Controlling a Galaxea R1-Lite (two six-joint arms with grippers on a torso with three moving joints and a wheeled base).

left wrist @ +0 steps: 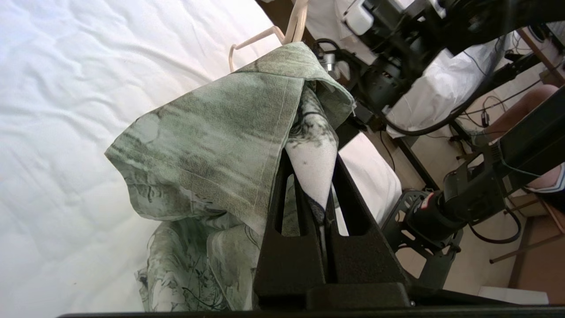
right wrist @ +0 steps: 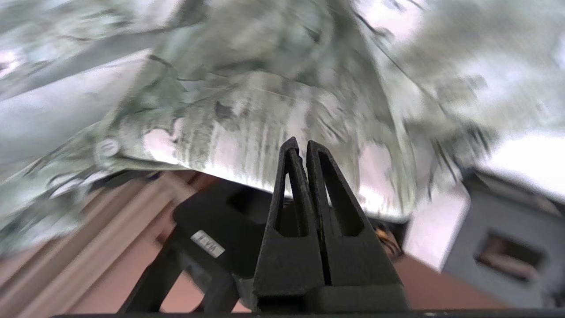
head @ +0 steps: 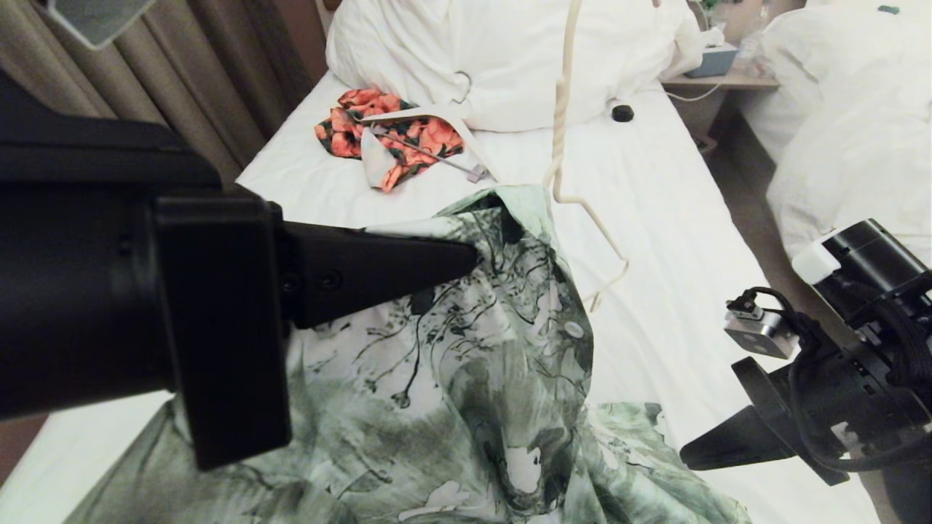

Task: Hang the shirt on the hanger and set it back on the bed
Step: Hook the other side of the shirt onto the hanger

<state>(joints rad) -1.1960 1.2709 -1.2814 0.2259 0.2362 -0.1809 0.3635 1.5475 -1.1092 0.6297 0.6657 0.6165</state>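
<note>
The shirt [head: 466, 364] is lifted near the bed's [head: 655, 218] foot, collar pinched in the left gripper [left wrist: 315, 190]. The hanger [head: 575, 196] hangs just behind, seemingly only part-way in. The right gripper [right wrist: 300, 148], closed and empty, hovers near the right edge. Hanging and laying down remain.

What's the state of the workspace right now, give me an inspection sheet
Surface: bed, white sheet.
Job's things: shirt lifted at one edge, the rest heaped on the bed; hanger upright behind the raised peak.
Clutter: orange floral garment under a white hanger; small black object.
Grippers: left pincer shut on shirt; right pincer shut, empty, low beside the bed.
Cables: white cord near the nightstand.
Surroundings: curtains, second bed.
</note>
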